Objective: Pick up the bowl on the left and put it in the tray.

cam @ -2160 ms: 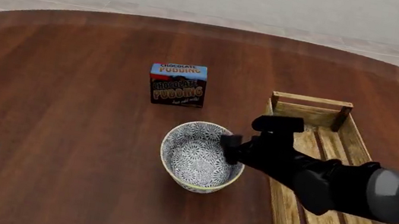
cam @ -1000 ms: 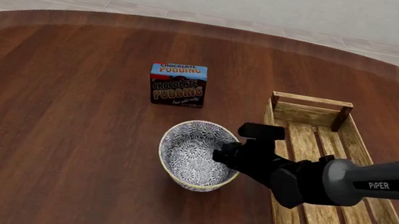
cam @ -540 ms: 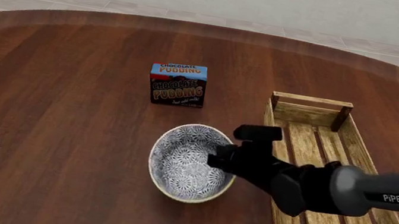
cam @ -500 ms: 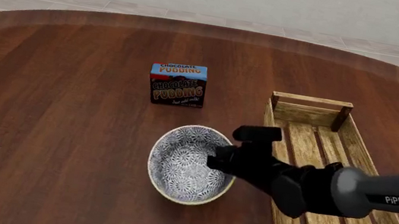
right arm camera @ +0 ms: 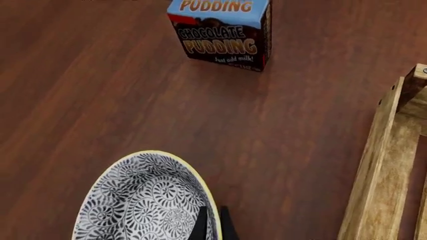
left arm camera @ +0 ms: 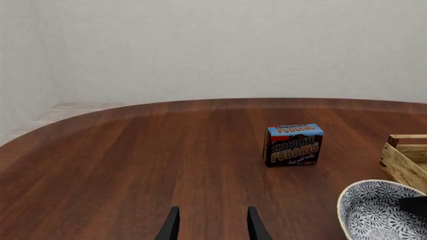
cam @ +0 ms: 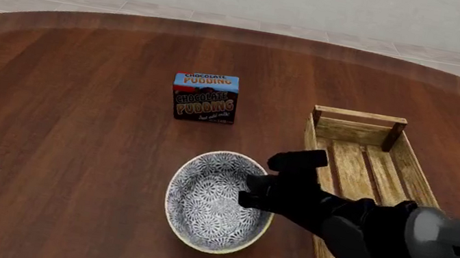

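The right gripper [cam: 249,198] pinches the bowl [cam: 217,200] by its three o'clock rim, nearest the tray [cam: 384,216], while the left gripper [left arm camera: 211,227] waits open, holding nothing.

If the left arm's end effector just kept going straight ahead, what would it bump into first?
Probably nothing for a good while. The left end effector points over bare table toward the far wall. The pudding box and the bowl both sit off to its right side, though depth is hard to judge.
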